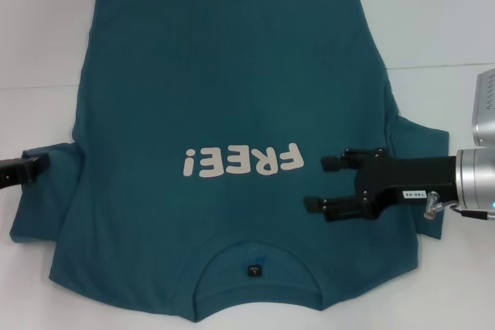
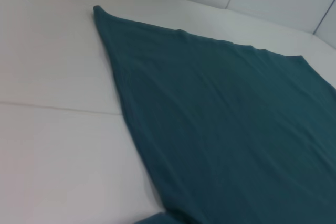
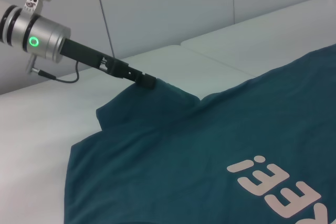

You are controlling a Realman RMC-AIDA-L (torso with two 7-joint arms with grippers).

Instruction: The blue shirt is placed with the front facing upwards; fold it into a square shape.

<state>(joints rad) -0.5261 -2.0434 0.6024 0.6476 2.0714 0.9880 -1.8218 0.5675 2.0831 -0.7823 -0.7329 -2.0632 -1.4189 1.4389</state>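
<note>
The blue shirt point(image 1: 232, 90) lies flat on the white table, front up, collar nearest me and hem at the far side. Its cream "FREE!" lettering point(image 1: 241, 161) reads upside down, and a small dark neck label point(image 1: 253, 270) shows inside the collar. My right gripper point(image 1: 323, 185) hovers open over the shirt's right chest, just right of the lettering, with nothing between its fingers. At the left sleeve point(image 1: 39, 206), my left gripper point(image 1: 35, 166) meets the upper edge. In the right wrist view the left gripper point(image 3: 147, 81) is shut on the sleeve cloth, which rises in a ridge to its tip.
A white table point(image 1: 448, 21) surrounds the shirt, with a seam line point(image 1: 441, 66) crossing it at the right. The right sleeve point(image 1: 421, 144) spreads under my right arm. In the left wrist view the shirt's body point(image 2: 226, 119) lies smooth beside bare tabletop point(image 2: 52, 145).
</note>
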